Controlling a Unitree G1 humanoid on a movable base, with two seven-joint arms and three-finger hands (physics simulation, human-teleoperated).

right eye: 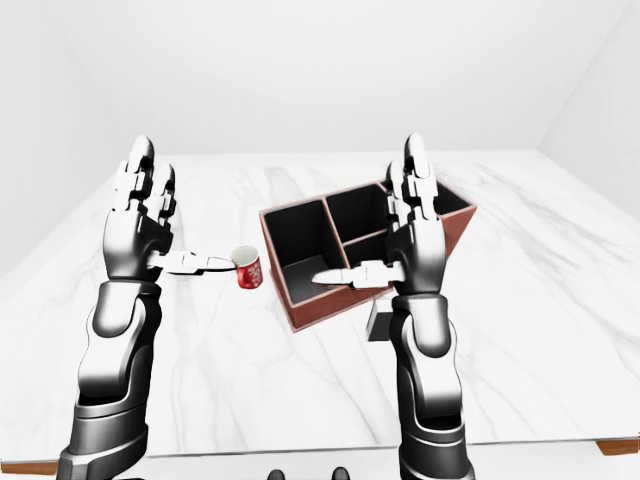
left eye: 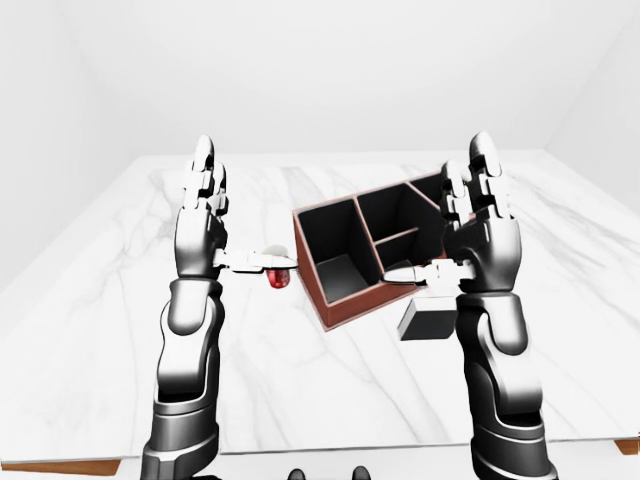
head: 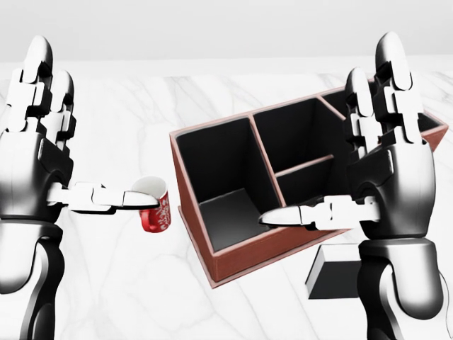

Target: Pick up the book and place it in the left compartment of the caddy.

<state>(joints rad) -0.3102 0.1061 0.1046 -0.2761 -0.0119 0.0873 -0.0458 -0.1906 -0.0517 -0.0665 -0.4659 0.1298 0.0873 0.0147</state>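
Book (head: pixel 340 273) is standing upright on the marble surface (head: pixel 141 304), at the head view's lower right, just beside the near wall of the caddy (head: pixel 244 258) and half hidden behind your right forearm. Only its dark cover and a pale edge are showing; I can't tell whether it's standing free or leaning on the caddy wall.

Right hand (head: pixel 386 184) is hanging above the caddy's right half, fingers (head: pixel 393 78) spread straight up, thumb pointing left, gripping nothing. Left hand (head: pixel 35 170) is doing the same at the far left: splayed, empty, thumb tip reaching over the red cup (head: pixel 154 209) in this view; contact not clear.

Handling, as I'm judging it: the book is looking like a stiff, boxy hardback, so it won't be flexing, and moderate weight for three fingers. The dark cover is probably smooth, so a shallow pinch could be slipping. Not fragile.

Where you should be gripping: across the thickness, thumb on one cover face, two fingers on the other, near the middle of a long edge so it isn't swinging.

Target is the left compartment (head: pixel 212 170), tall and narrow, currently empty. The book is going in edge-on.
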